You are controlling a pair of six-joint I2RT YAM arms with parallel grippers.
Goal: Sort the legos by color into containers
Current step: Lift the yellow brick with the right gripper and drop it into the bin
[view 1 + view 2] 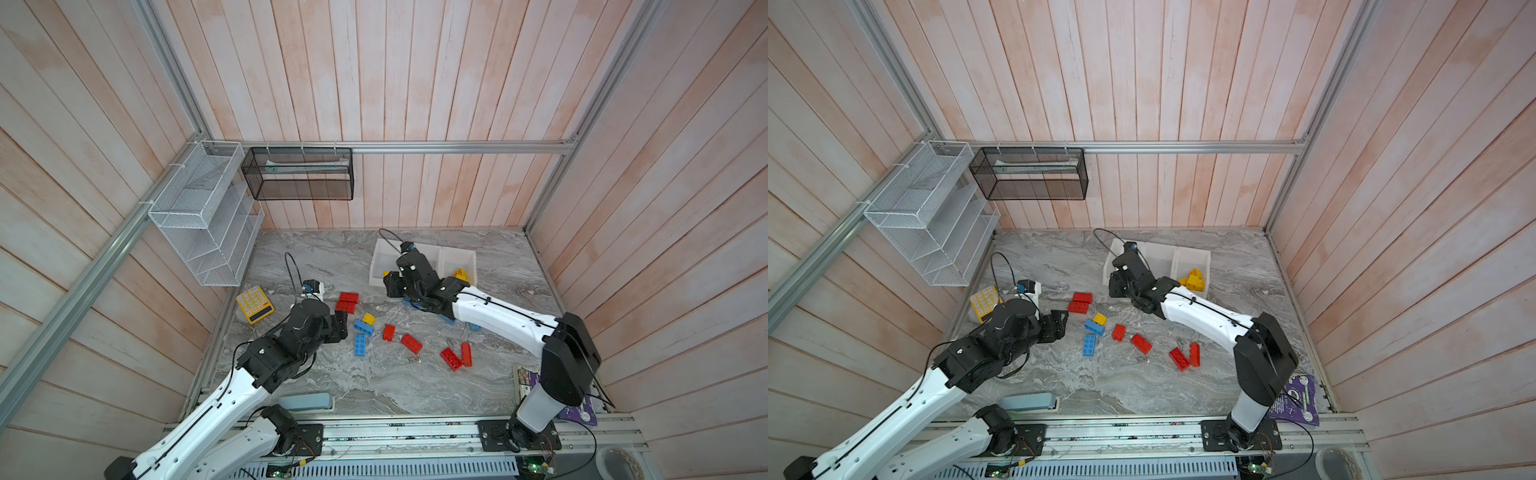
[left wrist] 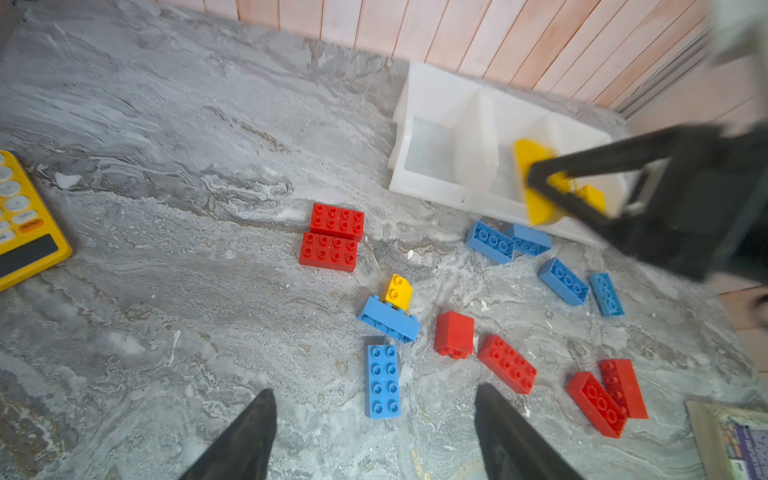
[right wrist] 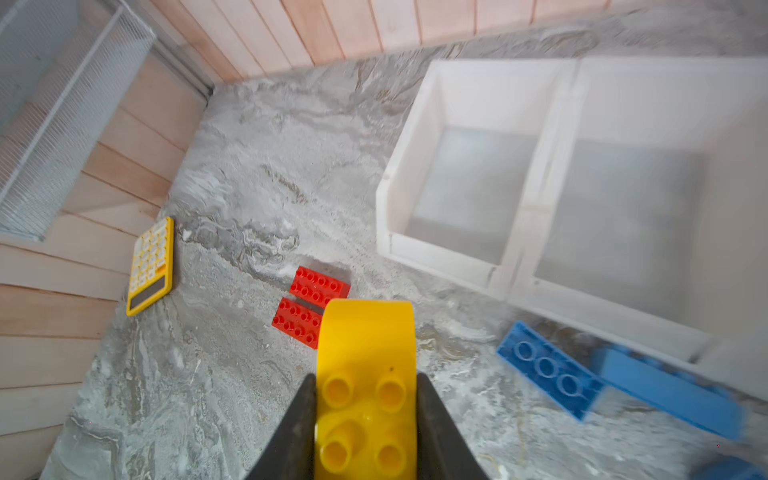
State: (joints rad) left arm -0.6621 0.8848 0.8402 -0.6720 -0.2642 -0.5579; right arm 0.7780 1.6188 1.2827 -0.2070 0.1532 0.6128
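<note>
Far left in both top views: a flat yellow calculator with white keys [image 1: 254, 304], no part of the sort. Just right of it, the left gripper [image 2: 374, 392], jaws spread wide with nothing between them, hovering over the grey marbled tabletop [image 2: 166, 291] close to a long blue studded plastic brick [image 2: 382, 380]. Further right, 2 red studded plastic bricks [image 1: 347, 302] side by side and touching, a small yellow studded brick [image 2: 397, 291] leaning on another blue brick [image 2: 388, 318], then 4 more loose red bricks [image 2: 507, 363] and 4 more blue bricks [image 2: 563, 281]. Right of centre, the right gripper [image 3: 365, 377], clamped tight on a yellow plastic brick with 4 studs and a curved end [image 3: 368, 332], in front of the row of 3 joined white plastic open-top bins [image 3: 415, 166]. Left and middle bins looking empty; several yellow bricks [image 1: 1194, 280] in the right-hand bin. Step in hand, by the look of it: carrying this yellow piece to its bin. Next move calls for swinging rightward past the middle bin, clearing the low front lip, and only then parting the jaws; releasing early risks a landing in the wrong bin.
</note>
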